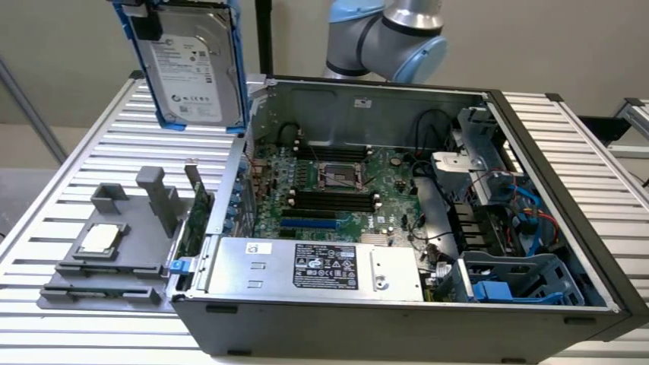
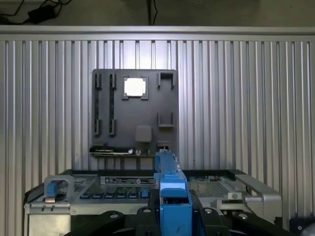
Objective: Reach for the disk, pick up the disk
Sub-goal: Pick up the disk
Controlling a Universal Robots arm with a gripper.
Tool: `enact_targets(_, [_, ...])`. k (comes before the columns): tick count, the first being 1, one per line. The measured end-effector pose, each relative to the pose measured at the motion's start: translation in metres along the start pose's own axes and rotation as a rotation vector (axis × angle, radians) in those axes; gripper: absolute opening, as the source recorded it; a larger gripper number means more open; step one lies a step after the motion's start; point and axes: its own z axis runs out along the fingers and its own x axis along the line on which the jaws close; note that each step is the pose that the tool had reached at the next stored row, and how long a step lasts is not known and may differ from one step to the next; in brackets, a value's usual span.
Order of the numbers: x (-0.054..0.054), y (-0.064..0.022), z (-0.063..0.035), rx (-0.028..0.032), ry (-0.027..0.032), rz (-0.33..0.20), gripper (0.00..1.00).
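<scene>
The disk point(image 1: 191, 65), silver-grey with a white label and a blue carrier frame, hangs upright in the air above the exterior view's left of the table, beside the open computer case's wall. My gripper point(image 1: 149, 21) grips it from the top, shut on its upper edge. In the wrist view the disk's blue frame edge point(image 2: 170, 189) sticks out between the black fingers point(image 2: 147, 216) of my gripper point(image 2: 173, 216), seen edge-on, with the table far below.
The open computer case point(image 1: 406, 213) holds a motherboard and a silver box with a black label point(image 1: 324, 266). A grey fixture plate point(image 1: 106, 255) with a square CPU chip point(image 1: 99, 238) lies on the slatted table point(image 1: 91, 144). The arm's elbow point(image 1: 390, 38) rises behind the case.
</scene>
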Motion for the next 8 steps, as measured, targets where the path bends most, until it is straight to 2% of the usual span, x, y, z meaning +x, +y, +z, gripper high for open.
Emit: enact_targets(8, [0.003, -0.0360, -0.0005, -0.0007, 0.0000, 0.000, 0.33])
